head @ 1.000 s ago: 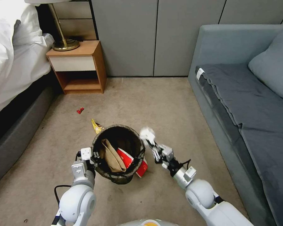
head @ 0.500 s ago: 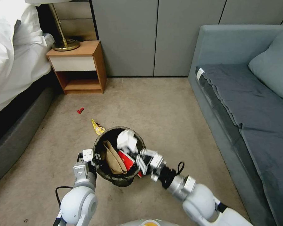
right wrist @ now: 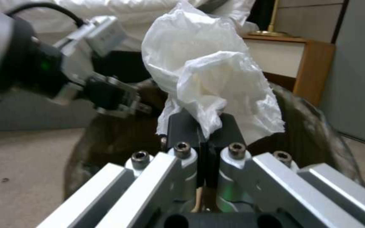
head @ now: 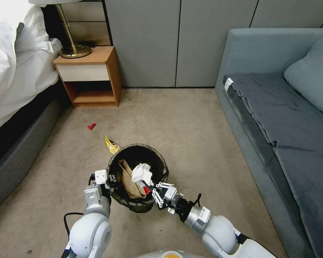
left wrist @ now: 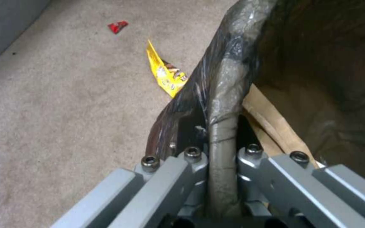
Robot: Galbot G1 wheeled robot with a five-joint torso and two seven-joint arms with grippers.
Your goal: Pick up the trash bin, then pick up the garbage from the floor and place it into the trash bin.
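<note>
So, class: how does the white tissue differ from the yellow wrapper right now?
The tissue is white and crumpled; the yellow wrapper is flatter and printed. The tissue is pinched in the right gripper over the bin; the wrapper lies on the carpet beside the bin, untouched. The left gripper clamps the bin's rim. Both are litter.

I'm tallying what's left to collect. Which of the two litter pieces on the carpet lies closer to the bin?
The yellow wrapper, lying right beside the trash bin rim on its far-left side. The tiny red scrap sits farther off, toward the nightstand.
</note>
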